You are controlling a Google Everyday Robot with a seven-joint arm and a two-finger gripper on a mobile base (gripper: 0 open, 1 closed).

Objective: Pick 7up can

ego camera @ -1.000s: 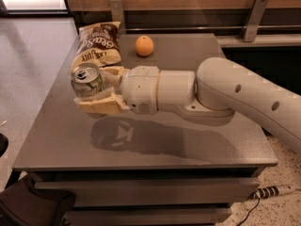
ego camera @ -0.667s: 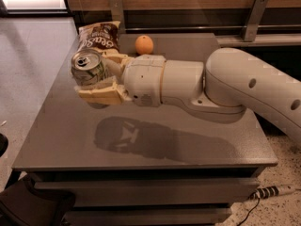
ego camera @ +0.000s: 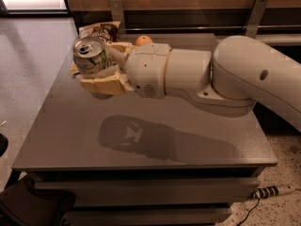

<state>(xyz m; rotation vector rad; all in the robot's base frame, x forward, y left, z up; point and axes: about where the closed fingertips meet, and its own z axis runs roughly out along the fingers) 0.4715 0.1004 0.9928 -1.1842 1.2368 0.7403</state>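
The small cylindrical aluminium 7up can (ego camera: 90, 56) has a whitish-silver body with green markings and a shiny silver top, its pull tab turned up toward the camera (any red marking is too small to make out). It stands nearly upright in the air, above the rear left part of the flat dark grey bench (ego camera: 66, 140). The cream-coloured two-finger pincer (ego camera: 94, 66) is clenched around it, one finger (ego camera: 104, 84) pressed along the can's near side and the other behind it. The bulky white robot arm (ego camera: 221, 74) reaches in from the right. Its dark shadow (ego camera: 141, 136) lies on the bench below. Beyond the can, near the bench's rear edge, a crinkled yellow-brown chip bag (ego camera: 101, 30) and a round orange fruit (ego camera: 143, 40) are partly visible.
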